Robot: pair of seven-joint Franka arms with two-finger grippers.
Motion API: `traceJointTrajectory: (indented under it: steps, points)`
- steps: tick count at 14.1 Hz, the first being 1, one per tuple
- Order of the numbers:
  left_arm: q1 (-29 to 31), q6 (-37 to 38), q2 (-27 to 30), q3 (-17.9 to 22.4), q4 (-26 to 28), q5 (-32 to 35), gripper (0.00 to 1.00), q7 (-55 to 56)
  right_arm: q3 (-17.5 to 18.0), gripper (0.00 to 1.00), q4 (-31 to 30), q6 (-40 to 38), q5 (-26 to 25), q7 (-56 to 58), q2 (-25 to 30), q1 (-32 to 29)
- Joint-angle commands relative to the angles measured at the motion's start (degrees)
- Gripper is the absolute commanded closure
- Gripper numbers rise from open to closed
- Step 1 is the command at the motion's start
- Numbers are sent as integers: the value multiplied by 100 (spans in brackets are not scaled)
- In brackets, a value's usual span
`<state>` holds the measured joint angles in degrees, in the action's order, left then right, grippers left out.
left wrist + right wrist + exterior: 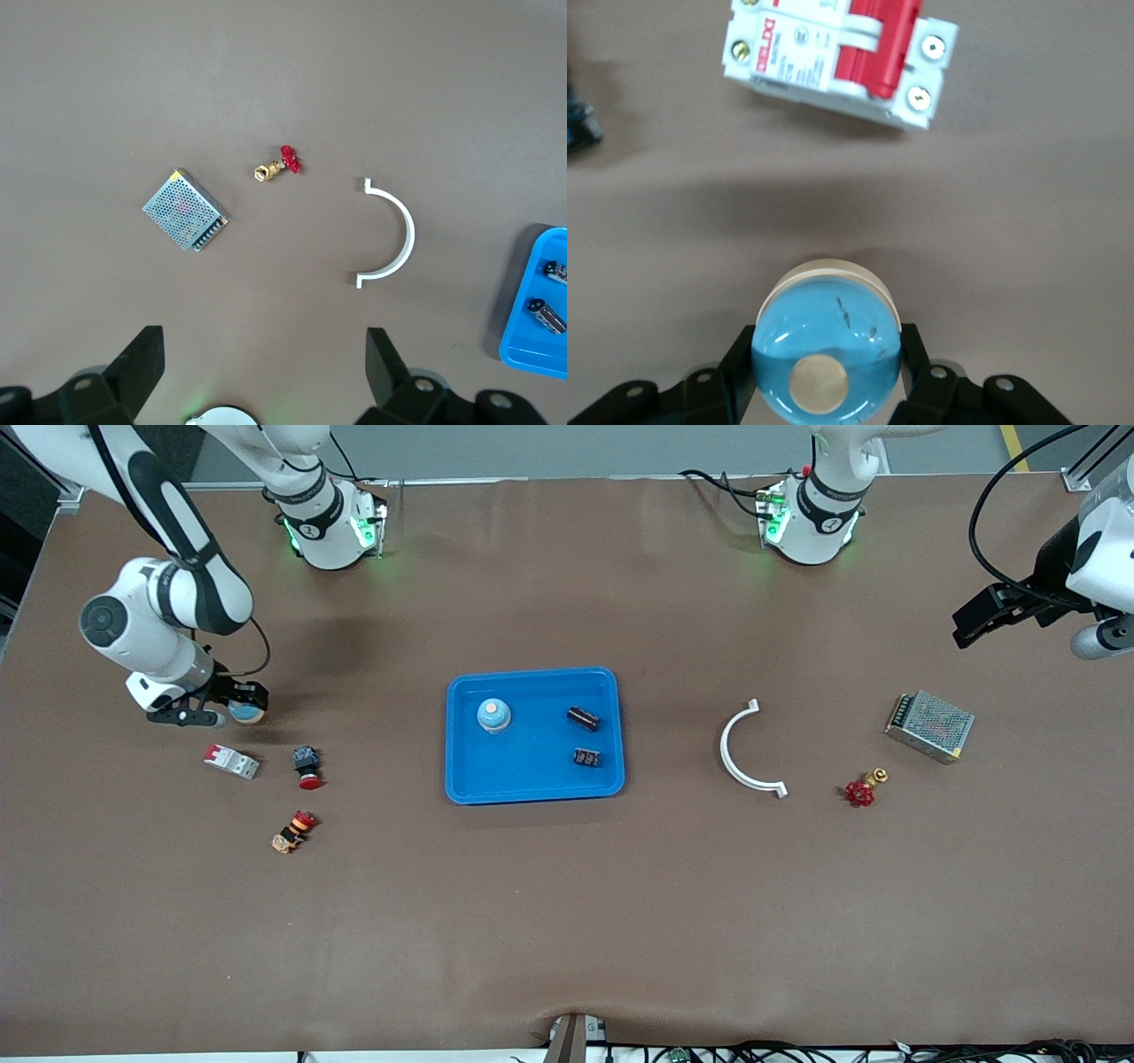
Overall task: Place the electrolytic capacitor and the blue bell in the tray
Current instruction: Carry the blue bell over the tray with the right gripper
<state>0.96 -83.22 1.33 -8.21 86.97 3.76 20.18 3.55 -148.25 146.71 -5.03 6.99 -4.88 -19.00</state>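
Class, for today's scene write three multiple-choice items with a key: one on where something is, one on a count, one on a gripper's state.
1. Where is the white curved bracket?
A. in the tray
B. on the table between the tray and the red-handled valve
C. on the metal power supply

2. How many dark capacitors lie in the blue tray?
A. none
B. two
C. four

3. What is the right gripper doing?
A. its fingers are shut on a blue bell
B. hanging open over the tray
C. holding the circuit breaker

Key:
1 B, it lies on bare table, the valve toward the left arm's end.
2 B, two capacitors lie beside a bell there.
3 A, its fingers flank the blue bell.
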Motion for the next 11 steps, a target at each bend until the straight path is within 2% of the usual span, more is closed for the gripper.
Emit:
traceJointTrajectory:
  steps: [1, 4, 6, 11]
  points:
    - [80, 87, 69, -5, -101, -87, 0, -163, 58, 100, -38, -930, 28, -137, 872, 71]
    - [53, 87, 25, -31, -102, -60, 0, -146, 67, 100, 444, -1897, 397, -172, 1190, 404]
    - [71, 87, -27, -31, -119, -60, 0, -163, 67, 100, 883, -2259, 415, -696, 1217, 825]
    - [326, 78, -132, 4, -137, -43, 0, -146, 58, 100, 1350, -2209, 450, -3199, 990, 2292]
